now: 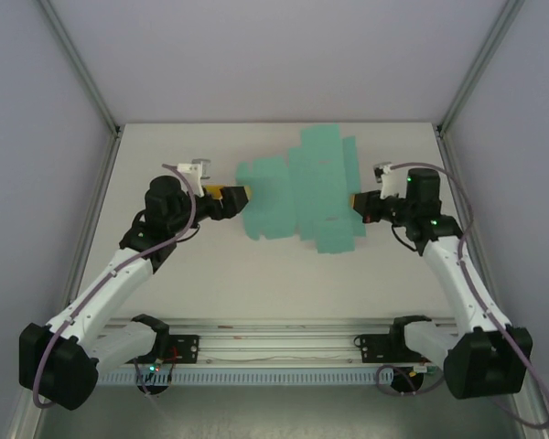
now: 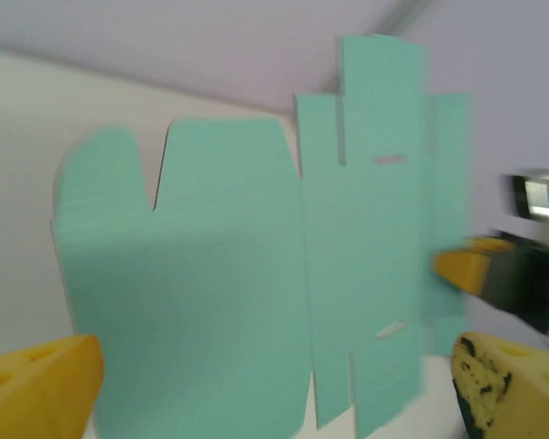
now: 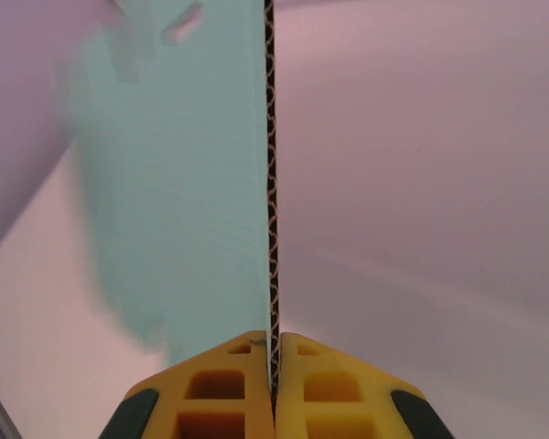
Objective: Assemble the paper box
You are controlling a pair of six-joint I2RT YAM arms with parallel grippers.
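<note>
Left pincer point(image 1: 241, 193): spread, at the blank's 9 o'clock edge, gripping nothing.
Paper box point(image 1: 302, 187): flat blank, at the middle of the bench point(image 1: 256, 283).
Right pincer point(image 1: 355, 201): pinching its 3 o'clock edge.
Risk: one-sided hold; the thin card may sag, pivot or slip.

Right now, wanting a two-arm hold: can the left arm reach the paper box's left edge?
Probably yes: the left gripper stands open right at the edge of the paper box, nothing between; the right gripper clamps the opposite edge.
</note>
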